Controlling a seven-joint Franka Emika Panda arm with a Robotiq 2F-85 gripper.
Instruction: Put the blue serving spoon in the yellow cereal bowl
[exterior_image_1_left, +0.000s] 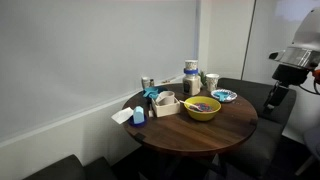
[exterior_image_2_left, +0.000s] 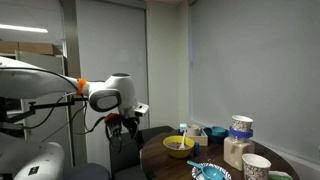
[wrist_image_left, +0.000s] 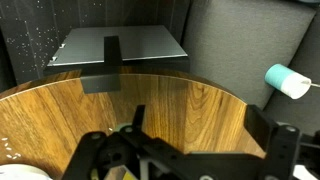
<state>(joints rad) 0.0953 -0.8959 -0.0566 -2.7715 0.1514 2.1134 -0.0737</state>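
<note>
The yellow cereal bowl stands near the middle of the round wooden table and also shows in an exterior view. Something bluish-purple lies inside it. It is colourful cereal. My gripper hangs off the table's edge, well away from the bowl, and shows in both exterior views. In the wrist view the jaws are open and empty over bare wood near the table's rim.
A white boxy container, a teal-blue container, stacked cups and a blue-and-white patterned dish share the table. A grey flat slab lies beyond the rim on dark seating. A pale teal roll is at the right.
</note>
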